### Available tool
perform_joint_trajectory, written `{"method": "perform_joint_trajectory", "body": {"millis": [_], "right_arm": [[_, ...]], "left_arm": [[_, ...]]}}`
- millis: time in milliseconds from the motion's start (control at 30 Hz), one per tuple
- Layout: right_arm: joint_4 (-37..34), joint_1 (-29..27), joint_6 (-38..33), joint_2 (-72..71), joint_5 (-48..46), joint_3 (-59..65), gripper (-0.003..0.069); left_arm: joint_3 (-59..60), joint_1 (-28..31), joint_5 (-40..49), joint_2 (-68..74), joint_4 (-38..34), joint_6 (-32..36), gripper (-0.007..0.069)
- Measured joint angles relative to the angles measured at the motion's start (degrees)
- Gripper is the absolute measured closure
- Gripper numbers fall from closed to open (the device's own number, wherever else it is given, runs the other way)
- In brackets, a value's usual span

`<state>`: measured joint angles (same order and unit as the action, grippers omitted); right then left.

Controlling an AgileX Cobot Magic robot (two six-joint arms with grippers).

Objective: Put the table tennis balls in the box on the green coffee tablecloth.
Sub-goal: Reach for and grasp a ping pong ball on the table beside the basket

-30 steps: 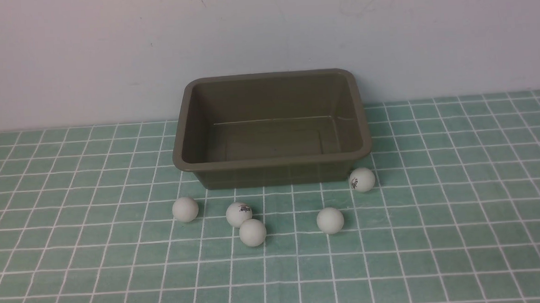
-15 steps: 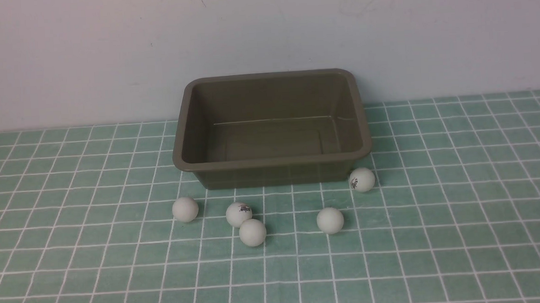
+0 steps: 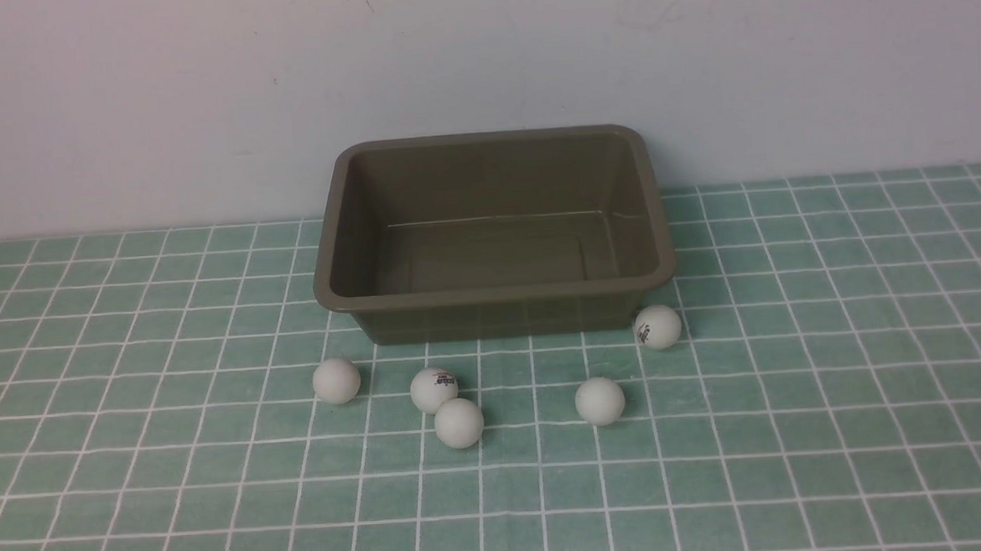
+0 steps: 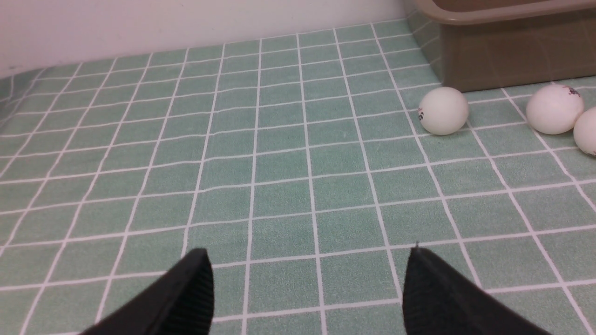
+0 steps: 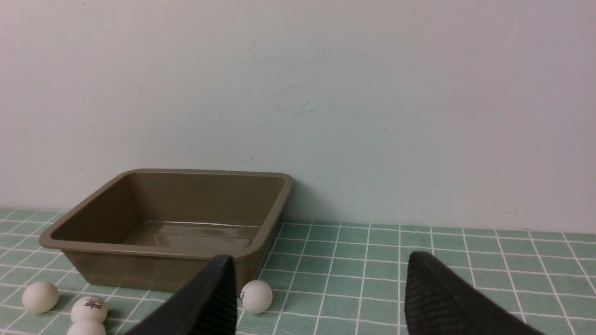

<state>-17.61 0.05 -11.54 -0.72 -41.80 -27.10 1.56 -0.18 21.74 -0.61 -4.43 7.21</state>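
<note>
The left gripper holds its two black fingers spread wide with nothing between them; only the green coffee tablecloth shows in the gap. The right gripper is parted as well and grips nothing. All five table tennis balls lie on the cloth, outside the box and along its near side. The leftmost ball lies alone off the near left corner. Two balls touch near the middle, the logo ball being the farther of the pair. A plain ball lies to their right. The rightmost ball, also printed, sits just beside the near right corner. The olive-brown box stands close to the pale wall.
</note>
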Motion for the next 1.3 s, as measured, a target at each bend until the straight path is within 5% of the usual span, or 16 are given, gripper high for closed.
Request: {"method": "perform_joint_trajectory", "body": {"millis": [233, 833, 1300], "right_arm": [[-0.04, 0.0, 0.0, 0.0, -0.83, 0.0, 0.0216], [-0.04, 0.0, 0.0, 0.0, -5.18, 0.0, 0.0216], [-0.04, 0.0, 0.0, 0.0, -5.98, 0.0, 0.0216]], "left_arm": [[0.05, 0.0, -0.97, 0.0, -1.19, -0.21, 0.0132], [-0.11, 0.0, -15.72, 0.0, -29.17, -4.95, 0.0132], [-17.41, 0.0, 6.67, 8.73, -30.7, 7.11, 0.0132]]}}
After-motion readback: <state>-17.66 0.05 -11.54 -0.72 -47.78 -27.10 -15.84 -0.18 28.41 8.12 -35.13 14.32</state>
